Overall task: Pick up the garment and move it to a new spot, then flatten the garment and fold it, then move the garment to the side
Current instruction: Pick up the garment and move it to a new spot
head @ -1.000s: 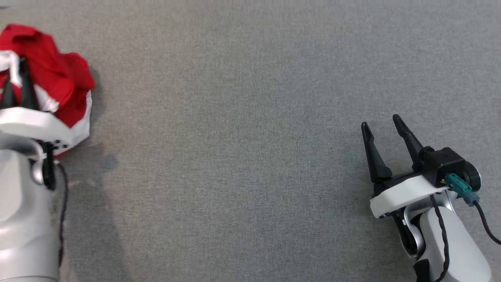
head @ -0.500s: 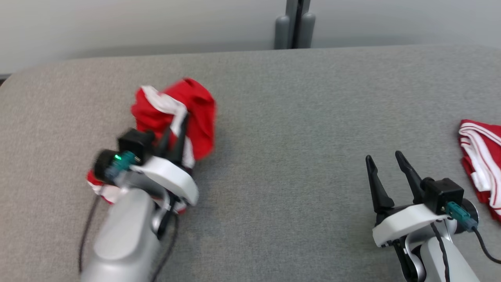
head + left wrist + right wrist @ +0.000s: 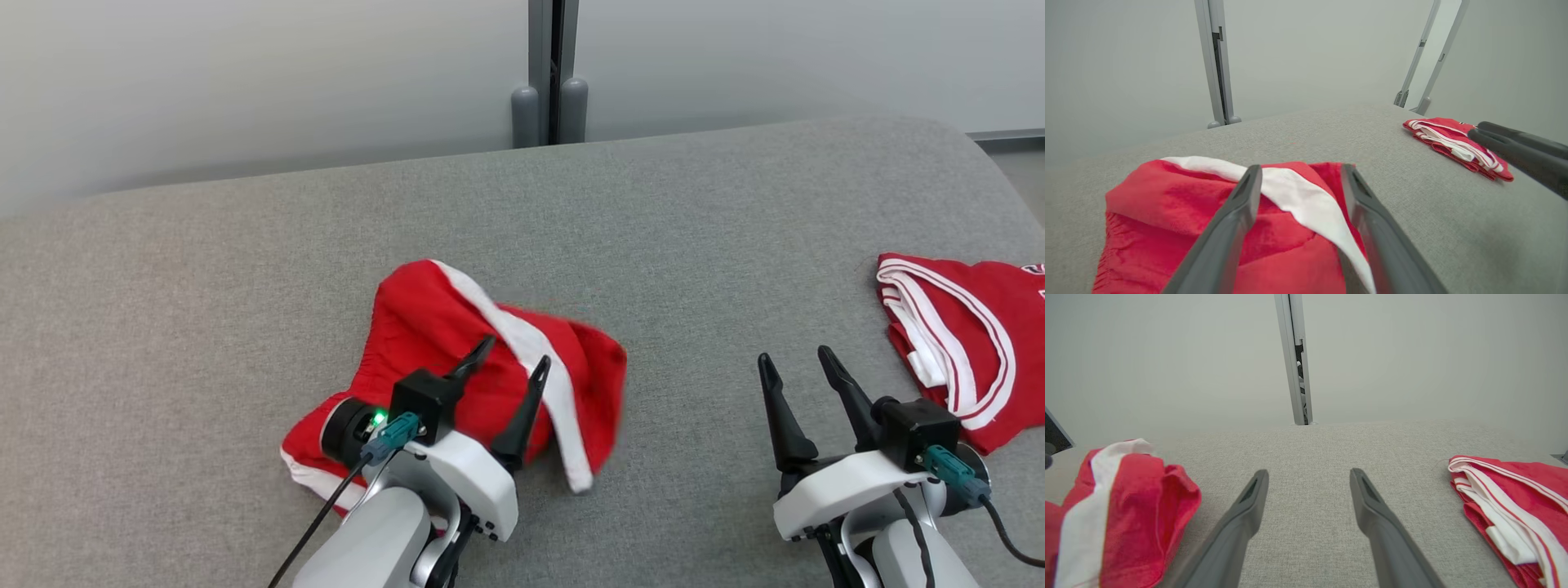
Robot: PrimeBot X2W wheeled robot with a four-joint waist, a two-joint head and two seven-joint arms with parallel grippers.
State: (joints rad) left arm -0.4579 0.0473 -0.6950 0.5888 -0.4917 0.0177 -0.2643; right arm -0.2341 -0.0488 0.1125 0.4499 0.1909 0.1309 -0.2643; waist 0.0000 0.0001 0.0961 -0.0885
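Note:
A crumpled red garment point(image 3: 424, 327) with a white stripe lies on the grey table point(image 3: 694, 212), left of the middle. My left gripper point(image 3: 515, 353) hovers over its near side, open, with nothing between the fingers. In the left wrist view the garment point(image 3: 1167, 196) spreads under and between the two fingers of the left gripper point(image 3: 1301, 168). My right gripper point(image 3: 793, 356) stands open over bare table at the lower right, apart from the garment point(image 3: 1135, 486). The right wrist view shows the right gripper point(image 3: 1308, 471) with only grey cloth beneath its fingers.
A second red and white garment point(image 3: 955, 343), folded, lies at the table's right edge, also in the wrist views point(image 3: 1453, 141) point(image 3: 1515, 490). A grey post point(image 3: 551, 73) stands behind the table's far edge against a pale wall. The table's right corner rounds off near the folded garment.
The head camera has swung, shifting the whole picture. My left gripper, shut on the garment before, has carried it toward the table's middle and opened; the garment now lies on the table.

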